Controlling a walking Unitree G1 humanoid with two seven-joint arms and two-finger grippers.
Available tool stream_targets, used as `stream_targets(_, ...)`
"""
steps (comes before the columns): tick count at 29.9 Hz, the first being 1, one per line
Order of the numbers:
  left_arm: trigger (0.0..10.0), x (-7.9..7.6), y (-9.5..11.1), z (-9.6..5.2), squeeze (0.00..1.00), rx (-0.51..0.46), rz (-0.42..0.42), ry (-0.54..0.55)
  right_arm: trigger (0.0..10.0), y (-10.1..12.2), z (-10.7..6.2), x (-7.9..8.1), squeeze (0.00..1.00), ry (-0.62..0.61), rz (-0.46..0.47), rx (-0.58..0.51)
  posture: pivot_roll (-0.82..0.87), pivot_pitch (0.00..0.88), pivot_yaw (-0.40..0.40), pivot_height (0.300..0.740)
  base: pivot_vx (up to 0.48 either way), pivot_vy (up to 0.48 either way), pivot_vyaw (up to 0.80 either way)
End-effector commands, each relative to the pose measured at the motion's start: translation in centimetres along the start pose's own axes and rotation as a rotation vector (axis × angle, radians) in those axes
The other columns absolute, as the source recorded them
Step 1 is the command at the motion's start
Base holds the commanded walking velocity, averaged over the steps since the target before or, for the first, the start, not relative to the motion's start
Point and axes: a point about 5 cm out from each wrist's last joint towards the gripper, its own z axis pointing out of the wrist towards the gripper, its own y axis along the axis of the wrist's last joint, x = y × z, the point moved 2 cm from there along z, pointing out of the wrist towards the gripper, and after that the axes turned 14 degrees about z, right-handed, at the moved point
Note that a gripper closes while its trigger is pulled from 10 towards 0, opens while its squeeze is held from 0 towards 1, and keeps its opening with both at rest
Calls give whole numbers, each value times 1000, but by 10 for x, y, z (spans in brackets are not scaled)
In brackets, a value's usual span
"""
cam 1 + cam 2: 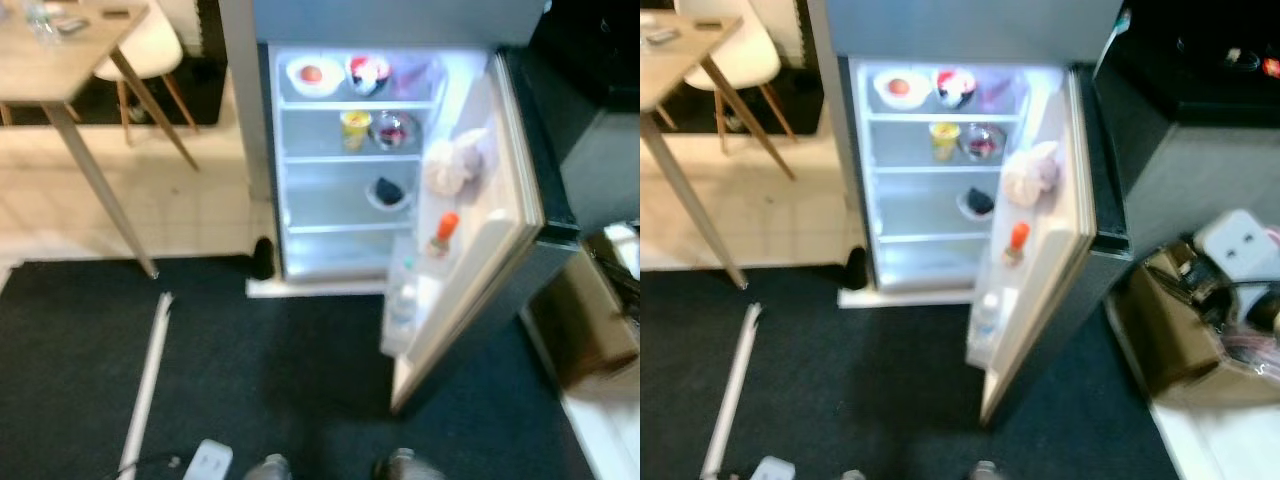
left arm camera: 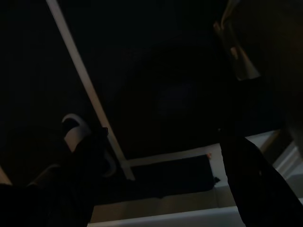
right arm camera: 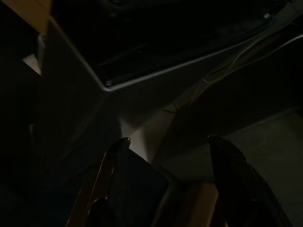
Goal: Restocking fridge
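The fridge stands open ahead, its door [image 1: 497,215] swung out to the right. The top shelf holds a white bowl with a red fruit [image 1: 313,74] and a red and white container [image 1: 368,72]. Below are a yellow cup [image 1: 355,127] and a glass bowl [image 1: 393,130], then a plate with something dark [image 1: 388,192]. The door racks carry a pale bag [image 1: 450,165], an orange-capped bottle [image 1: 443,233] and a clear bottle [image 1: 403,300]. My left gripper [image 2: 161,135] hangs open over the dark floor. My right gripper [image 3: 167,138] is open and holds nothing.
A wooden table [image 1: 60,60] and a white chair [image 1: 150,45] stand at the back left. A white bar [image 1: 145,380] lies on the dark carpet [image 1: 260,380]. A cardboard box of clutter [image 1: 1200,330] and a black cabinet [image 1: 1200,60] stand right of the door.
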Motion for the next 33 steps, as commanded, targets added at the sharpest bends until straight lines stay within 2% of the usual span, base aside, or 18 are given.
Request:
stream_targets(1, 10000, -7, 1, 0, 0, -7, 2, -18, 10000, 2, 0, 0, 0, 4, -1, -5, -100, 119, -55, 740, 0, 0, 0)
stream_targets(7, 10000, -7, 1, 0, 0, -8, 0, -18, 10000, 1, 0, -2, 0, -7, -3, -4, -101, 120, -55, 740, 0, 0, 0)
stream_targets(11, 10000, -6, 1, 0, 0, -9, -1, -18, 10000, -12, 4, -17, 0, -133, 20, 25, -102, 122, -55, 740, 0, 0, 0)
stream_targets(16, 10000, -5, 0, 0, 0, -8, 0, -16, 10000, -21, 11, -13, 0, -157, 29, 30, -100, 124, -52, 740, 0, 0, 0)
stream_targets(21, 10000, -4, 0, 0, 0, -6, 5, -14, 10000, -19, 32, -10, 0, -267, 58, 4, -93, 129, -49, 740, 0, 0, 0)
stream_targets(26, 10000, -3, -1, 0, 0, -5, 4, -12, 10000, -20, 49, 2, 0, -264, 97, -4, -84, 130, -52, 740, 0, 0, 0)
stream_targets(27, 10000, -3, -2, -1, 0, -3, 2, -11, 10000, -26, 57, 17, 0, -201, 103, 24, -83, 131, -52, 740, 0, 0, 0)
stream_targets(28, 10000, -3, -2, -1, 0, -3, 2, -11, 10000, -26, 57, 17, 0, -201, 103, 24, -83, 131, -52, 740, 0, 0, 0)
stream_targets(29, 10000, -3, -3, -1, 0, -1, 1, -11, 10000, -35, 62, 31, 0, -144, 90, 66, -84, 131, -52, 740, 0, 0, 0)
stream_targets(31, 10000, -3, -3, -1, 0, 0, 1, -11, 10000, -40, 64, 37, 0, -119, 74, 90, -85, 131, -53, 740, 0, 0, 0)
stream_targets(33, 10000, -4, -4, -1, 0, 1, 1, -11, 10000, -50, 71, 65, 0, -9, 77, 118, -85, 132, -53, 740, 0, 0, 0)
